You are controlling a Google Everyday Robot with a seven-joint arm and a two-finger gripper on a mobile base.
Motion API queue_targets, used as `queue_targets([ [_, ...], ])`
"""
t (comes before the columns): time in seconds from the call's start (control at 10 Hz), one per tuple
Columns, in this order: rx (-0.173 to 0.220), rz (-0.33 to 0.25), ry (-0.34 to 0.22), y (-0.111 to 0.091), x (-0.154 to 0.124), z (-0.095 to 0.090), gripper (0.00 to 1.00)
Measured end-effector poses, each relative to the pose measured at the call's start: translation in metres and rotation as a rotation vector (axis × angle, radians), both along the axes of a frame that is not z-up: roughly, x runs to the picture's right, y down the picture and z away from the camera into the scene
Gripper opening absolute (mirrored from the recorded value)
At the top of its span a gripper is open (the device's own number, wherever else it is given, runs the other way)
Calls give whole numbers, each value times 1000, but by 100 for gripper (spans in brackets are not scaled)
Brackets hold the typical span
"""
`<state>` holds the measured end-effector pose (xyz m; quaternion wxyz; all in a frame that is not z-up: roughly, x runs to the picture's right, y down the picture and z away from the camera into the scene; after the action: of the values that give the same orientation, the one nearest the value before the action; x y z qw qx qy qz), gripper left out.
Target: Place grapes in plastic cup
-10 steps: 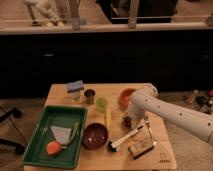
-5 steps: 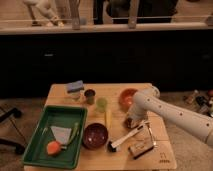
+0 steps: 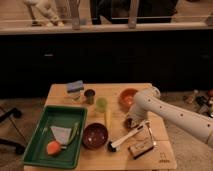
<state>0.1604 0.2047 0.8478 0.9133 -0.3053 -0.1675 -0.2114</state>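
The light green plastic cup stands upright near the middle of the wooden table. A smaller dark cup is just to its left. My white arm reaches in from the right, and its gripper points down at the table right of the green cup, in front of the orange bowl. A small dark clump that looks like the grapes sits right at the gripper's tip. I cannot tell whether it is held or lying on the table.
A dark maroon bowl stands at the front centre. A green tray at the left holds an orange item, a grey cloth and a green item. There is a blue sponge at the back, a white-handled brush, a wooden block and a yellow item.
The arm has shifted only slightly. The gripper stays low over the same spot by the orange bowl. Nothing else on the table has moved.
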Motion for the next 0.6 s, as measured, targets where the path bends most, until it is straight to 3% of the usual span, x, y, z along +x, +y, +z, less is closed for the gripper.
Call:
queue_targets([
  [0.6,93,-20,-23,-24,-10,-40,0],
])
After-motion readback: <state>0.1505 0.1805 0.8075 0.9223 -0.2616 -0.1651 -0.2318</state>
